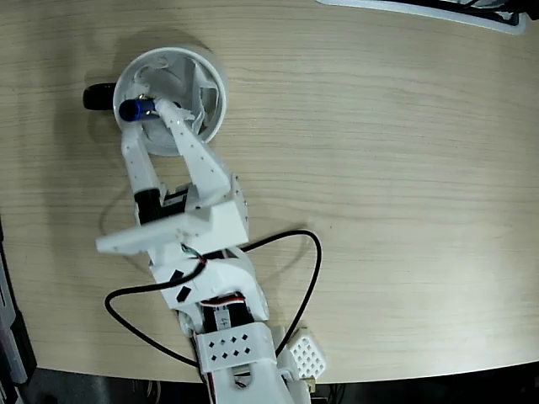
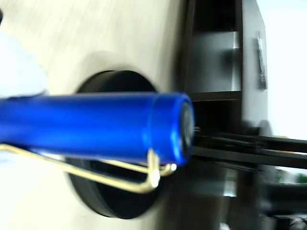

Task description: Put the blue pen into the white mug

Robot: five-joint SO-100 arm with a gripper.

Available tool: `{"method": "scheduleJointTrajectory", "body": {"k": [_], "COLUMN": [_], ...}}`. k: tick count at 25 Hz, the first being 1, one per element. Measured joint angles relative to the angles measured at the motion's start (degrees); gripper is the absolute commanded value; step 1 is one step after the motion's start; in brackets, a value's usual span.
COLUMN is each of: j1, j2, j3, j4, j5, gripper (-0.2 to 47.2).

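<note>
In the fixed view the white mug point(image 1: 206, 84) stands at the upper left of the table, with its black handle point(image 1: 98, 98) pointing left. My gripper point(image 1: 148, 108) reaches over the mug's opening and is shut on the blue pen point(image 1: 130, 110). There the pen shows end-on, just inside the left rim. The wrist view is filled by the blue pen point(image 2: 96, 124), lying across the picture with its capped end to the right and its metal clip point(image 2: 96, 175) below. A round black shape point(image 2: 112, 196) sits behind it, blurred.
A black cable point(image 1: 313, 269) loops on the table to the right of the arm's base. A white object's edge point(image 1: 438, 10) lies at the top right. Light wooden tabletop point(image 1: 396, 168) spreads to the right of the mug. Dark shelving point(image 2: 216, 72) shows blurred in the wrist view.
</note>
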Motion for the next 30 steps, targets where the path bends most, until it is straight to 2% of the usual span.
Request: {"method": "scheduleJointTrajectory", "body": {"k": [6, 13, 16, 17, 18, 20, 23, 26, 27, 28, 30], "j1": [-1.4, -0.8, -0.8, -1.0, -1.0, -0.3, 1.3, 4.7, 6.1, 7.2, 9.8], "j2": [-2.0, -3.9, -3.9, -3.9, -3.9, -2.5, 3.3, 10.3, 12.8, 15.3, 20.5], "j3": [0.0, -0.1, 0.8, 0.9, 0.9, 0.9, 1.8, 3.7, 4.7, 5.8, 8.6], "j4": [-0.2, -0.2, -0.2, -0.9, -1.6, -2.6, -3.1, -3.2, -3.2, -3.2, -3.2], "j5": [0.0, 0.0, 1.8, 3.9, 6.4, 12.5, 21.8, 33.0, 36.3, 38.8, 42.7], "gripper": [8.8, 13.6, 13.9, 11.6, 6.9, 4.0, 4.0, 6.1, 5.4, 1.1, 0.0]}}
